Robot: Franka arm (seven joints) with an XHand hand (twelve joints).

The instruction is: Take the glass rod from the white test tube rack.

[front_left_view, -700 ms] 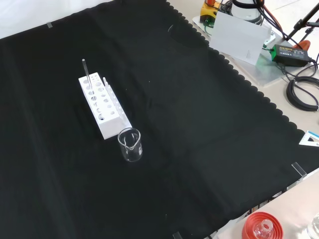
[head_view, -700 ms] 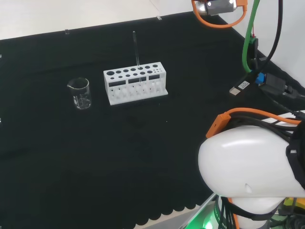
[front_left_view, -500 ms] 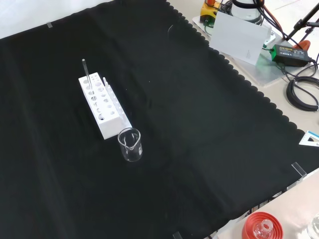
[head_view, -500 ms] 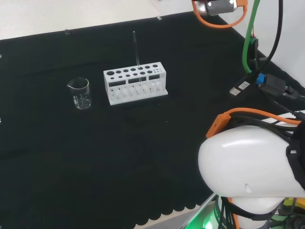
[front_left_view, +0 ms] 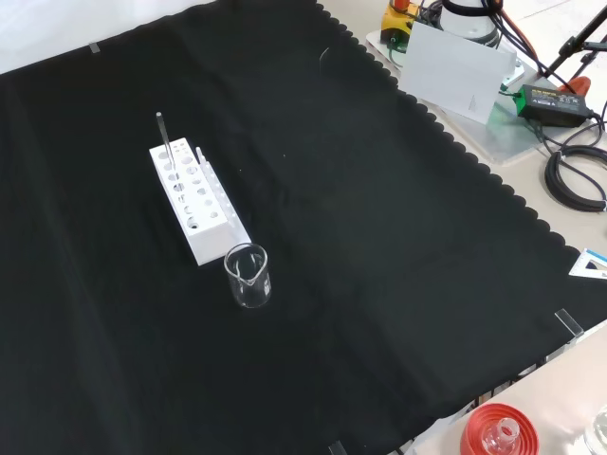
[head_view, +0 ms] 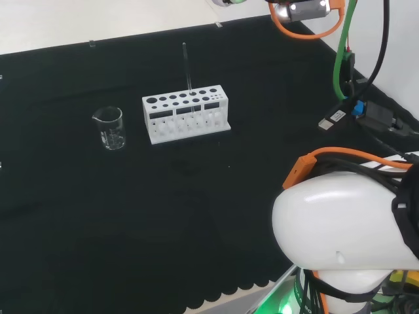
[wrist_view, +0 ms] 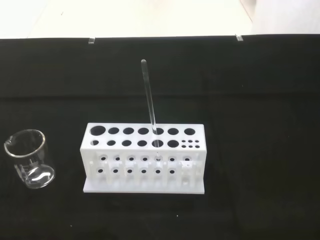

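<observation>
Big white rounded arm link [head_view: 344,229] showing glossy shell with small notch mark. Orange cable running along link's upper edge, black cables sitting beside it. Green cable [head_view: 341,52] and black cable [head_view: 382,39] hanging above. Grey metal part with orange ring [head_view: 302,13] showing higher up.

The head view looks from behind and above the arm's base, over a white link [head_view: 347,229] at 4 o'clock, down at the surface [head_view: 98,216]. The front view looks steeply down from the head view's left side. The wrist view faces the test tube rack [wrist_view: 144,157] closest. All three share the rack and beaker [front_left_view: 248,276].
</observation>
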